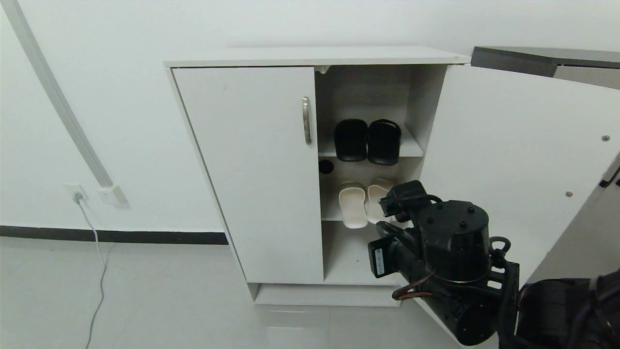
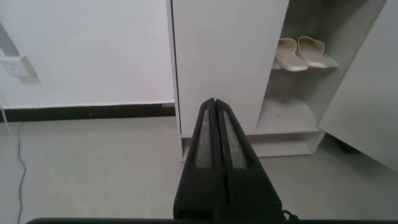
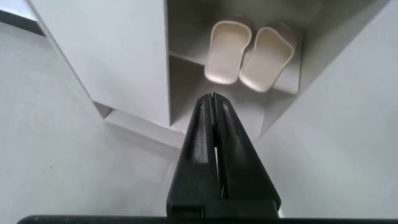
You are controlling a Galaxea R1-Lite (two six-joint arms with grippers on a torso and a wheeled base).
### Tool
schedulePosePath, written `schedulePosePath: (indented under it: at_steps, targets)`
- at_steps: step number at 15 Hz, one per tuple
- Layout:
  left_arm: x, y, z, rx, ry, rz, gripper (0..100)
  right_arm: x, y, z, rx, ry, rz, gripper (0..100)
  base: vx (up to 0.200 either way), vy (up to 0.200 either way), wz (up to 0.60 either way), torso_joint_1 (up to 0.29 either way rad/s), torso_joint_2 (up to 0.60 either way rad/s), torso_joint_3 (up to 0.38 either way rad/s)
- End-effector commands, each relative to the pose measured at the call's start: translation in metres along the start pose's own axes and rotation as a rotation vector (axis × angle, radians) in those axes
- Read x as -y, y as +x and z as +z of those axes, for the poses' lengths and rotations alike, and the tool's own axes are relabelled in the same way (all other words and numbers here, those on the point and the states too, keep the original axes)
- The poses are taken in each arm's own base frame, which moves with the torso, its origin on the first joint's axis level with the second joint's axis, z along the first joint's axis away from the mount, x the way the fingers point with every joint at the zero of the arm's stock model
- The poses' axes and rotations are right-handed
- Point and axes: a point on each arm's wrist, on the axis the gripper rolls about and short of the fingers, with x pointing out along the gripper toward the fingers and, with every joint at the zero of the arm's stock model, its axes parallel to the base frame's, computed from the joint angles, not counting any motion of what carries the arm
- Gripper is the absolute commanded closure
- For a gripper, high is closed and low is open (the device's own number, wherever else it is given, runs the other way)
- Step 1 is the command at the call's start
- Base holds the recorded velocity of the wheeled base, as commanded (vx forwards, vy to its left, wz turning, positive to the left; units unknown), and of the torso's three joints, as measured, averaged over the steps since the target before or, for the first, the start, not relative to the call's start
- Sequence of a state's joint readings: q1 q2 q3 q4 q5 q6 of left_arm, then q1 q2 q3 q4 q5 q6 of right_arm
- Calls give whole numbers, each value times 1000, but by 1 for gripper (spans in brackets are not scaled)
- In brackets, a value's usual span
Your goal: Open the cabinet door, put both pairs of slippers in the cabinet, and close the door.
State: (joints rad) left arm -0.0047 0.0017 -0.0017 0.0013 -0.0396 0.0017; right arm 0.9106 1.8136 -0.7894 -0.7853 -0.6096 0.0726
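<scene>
Since both pairs sit on their shelves, black slippers [image 1: 367, 140] above and white slippers [image 1: 353, 206] on the shelf below, we judge that closing the door [image 1: 508, 160] is what is left to do. That door stands swung wide to the right of the cabinet [image 1: 315, 55], inner face toward us, hinged on the cabinet's right wall.

Our right gripper [image 3: 213, 99] hangs low before the open compartment, fingers pressed together with nothing between them, pointing toward the white slippers. The door lies just beside it on its right — an upright panel whose broad face is what a push would meet. We judge the right arm the nearer one. The left gripper [image 2: 214, 102], likewise closed and empty, sits farther back and to the left, facing the closed left door [image 1: 252, 169].

The open door's handle is on its far face and hidden from us. In the head view the right arm covers the door's lower edge, and the panel's far edge runs out at the border. The arm also covers part of the right-hand white slipper. A small dark round thing [image 1: 326, 166] by the left door's edge is too small to tell.
</scene>
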Motion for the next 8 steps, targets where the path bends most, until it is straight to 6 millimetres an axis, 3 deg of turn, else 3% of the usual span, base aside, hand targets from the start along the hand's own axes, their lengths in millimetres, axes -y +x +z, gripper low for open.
schedulePosePath:
  at_steps: [1, 8]
  targets:
    - [0, 0, 0, 0, 0, 0, 100, 1, 2, -2, -6, -2, -5, 100, 0, 0, 0, 0, 0, 0]
    - [0, 0, 0, 1, -2, 1, 100, 1, 2, -7, -21, -14, -5, 100, 0, 0, 0, 0, 0, 0]
